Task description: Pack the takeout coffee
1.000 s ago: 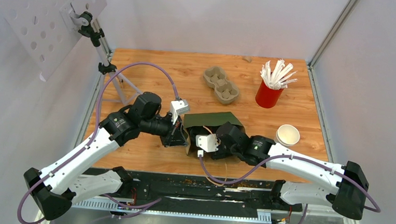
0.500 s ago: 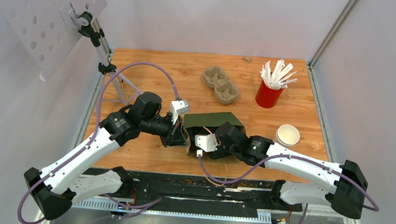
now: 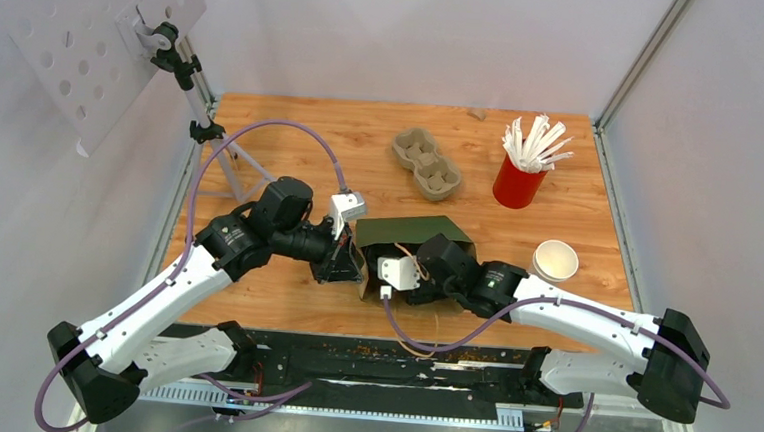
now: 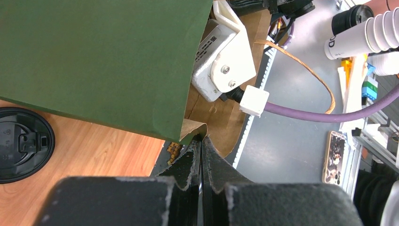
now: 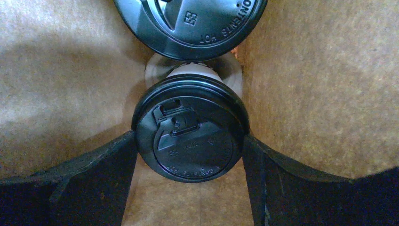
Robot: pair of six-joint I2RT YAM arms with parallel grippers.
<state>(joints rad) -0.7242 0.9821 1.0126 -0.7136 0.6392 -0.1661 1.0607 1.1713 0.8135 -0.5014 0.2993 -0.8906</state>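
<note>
From above the green bag (image 3: 409,231) hides what the right wrist view shows: the right pincer (image 5: 189,138) clasping one lidded cup (image 5: 190,141), the second cup (image 5: 190,21) just beyond it, while the left pincer (image 4: 201,142) pinches the bag's brown rim.

In the bag (image 5: 61,66), near cup (image 5: 190,136) sits before far cup (image 5: 190,23)

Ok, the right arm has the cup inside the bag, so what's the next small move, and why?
Probably open the right fingers and let go. The cup they grip sits deep between the bag's brown walls, close behind the other cup's lid, so little room seems left ahead. Keep the left fingers pinched on the bag edge so its mouth holds open.
</note>
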